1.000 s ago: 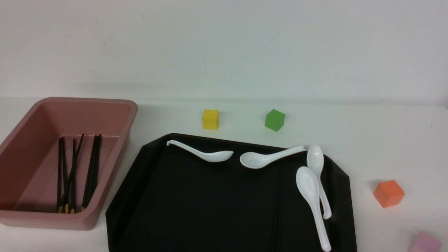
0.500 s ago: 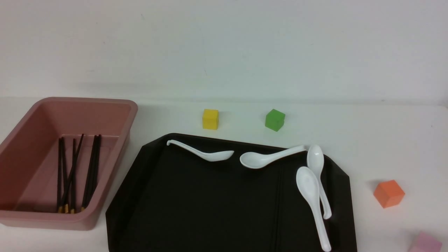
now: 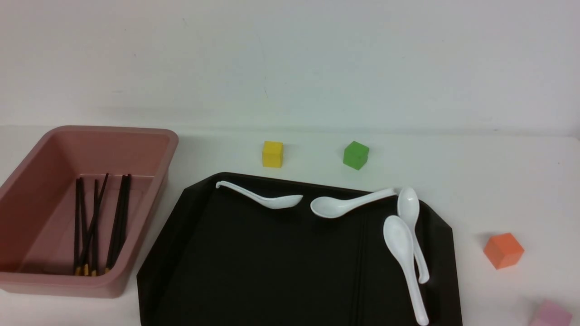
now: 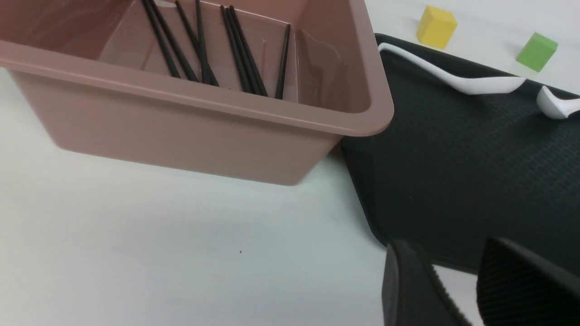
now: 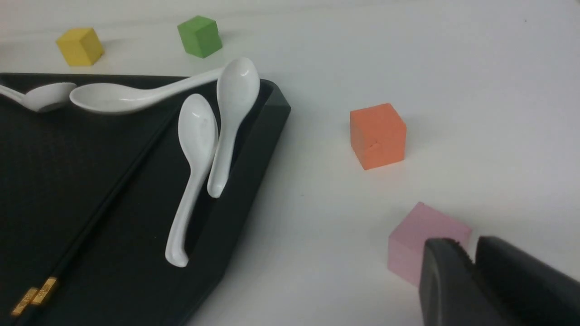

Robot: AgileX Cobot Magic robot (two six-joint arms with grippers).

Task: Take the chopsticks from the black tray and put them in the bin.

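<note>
Right wrist view: chopsticks (image 5: pixel 106 203), one pair, in black tray (image 5: pixel 244 190), awaiting pickup; right end effector (image 5: pixel 473 258), empty, fingers slightly parted, likely must reach and straddle them; left end effector (image 4: pixel 453 267), open.

Noted two slim black chopsticks (image 5: pixel 108 199) with gold ends, lying side by side in the wide, flat black tray (image 3: pixel 272 262); counted several more, some crossed, inside the deep pink bin (image 3: pixel 113 151), lying flat, left of the tray

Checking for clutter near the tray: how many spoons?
4: two spoons along the tray's far edge, two by its right side, partly overlapping.
</note>
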